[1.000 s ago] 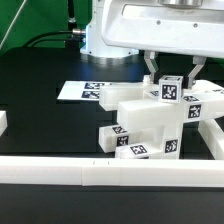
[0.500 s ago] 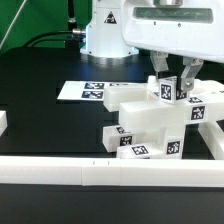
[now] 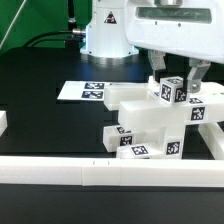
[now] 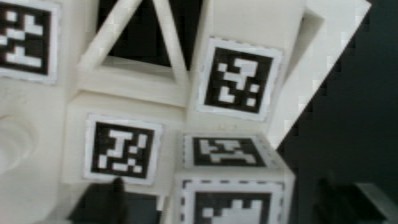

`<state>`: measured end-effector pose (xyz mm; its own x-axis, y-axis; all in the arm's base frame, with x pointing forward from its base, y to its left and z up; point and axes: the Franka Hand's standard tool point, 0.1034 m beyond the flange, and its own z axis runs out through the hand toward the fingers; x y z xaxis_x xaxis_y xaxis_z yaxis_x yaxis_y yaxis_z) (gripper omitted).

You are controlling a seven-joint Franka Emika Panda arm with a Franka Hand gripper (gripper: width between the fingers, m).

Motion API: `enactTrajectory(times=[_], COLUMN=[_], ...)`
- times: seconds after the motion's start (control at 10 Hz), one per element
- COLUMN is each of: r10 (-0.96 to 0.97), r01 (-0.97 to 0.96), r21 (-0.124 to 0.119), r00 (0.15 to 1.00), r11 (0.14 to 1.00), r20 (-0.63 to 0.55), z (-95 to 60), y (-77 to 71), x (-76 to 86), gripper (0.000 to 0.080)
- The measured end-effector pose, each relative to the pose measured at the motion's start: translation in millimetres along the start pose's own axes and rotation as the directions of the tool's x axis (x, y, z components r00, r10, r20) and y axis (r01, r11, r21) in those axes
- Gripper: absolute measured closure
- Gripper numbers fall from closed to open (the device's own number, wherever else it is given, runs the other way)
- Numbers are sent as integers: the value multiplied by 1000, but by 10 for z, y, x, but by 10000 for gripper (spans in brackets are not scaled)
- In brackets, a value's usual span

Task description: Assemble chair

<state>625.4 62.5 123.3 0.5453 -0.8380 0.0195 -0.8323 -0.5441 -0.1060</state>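
In the exterior view my gripper (image 3: 179, 72) hangs right over the chair (image 3: 150, 125). My jaws straddle a tagged post (image 3: 172, 92) that stands up from the stacked parts beneath my hand. Several pieces look joined already, so I judge the build partly done. A small block (image 3: 108, 137), lower and off to one side of my hand, may still need seating. In the wrist view the post (image 4: 231, 195) sits between my fingertips (image 4: 102, 203); I cannot tell whether they pinch it.
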Motion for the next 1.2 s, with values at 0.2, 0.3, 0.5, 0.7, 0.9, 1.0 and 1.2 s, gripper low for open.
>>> enactTrajectory(times=[0.2,0.3,0.5,0.7,0.9,1.0,1.2], r10=[-204,-283,-431,-593,-714,-756,-799], r01=[204,283,431,593,714,756,799], r21=[3,2,0,-2,-4,-5,-5], r00=[979,959,902,806,700,655,601], r11=[979,959,902,806,700,655,601], r20=[-4,-5,-5,-4,-6,-5,-4], z=[-4,-3,-3,14,33,35,39], y=[-5,-4,-1,24,30,28,18], x=[12,13,16,21,3,-3,-25], gripper=[154,154,151,151,151,151,151])
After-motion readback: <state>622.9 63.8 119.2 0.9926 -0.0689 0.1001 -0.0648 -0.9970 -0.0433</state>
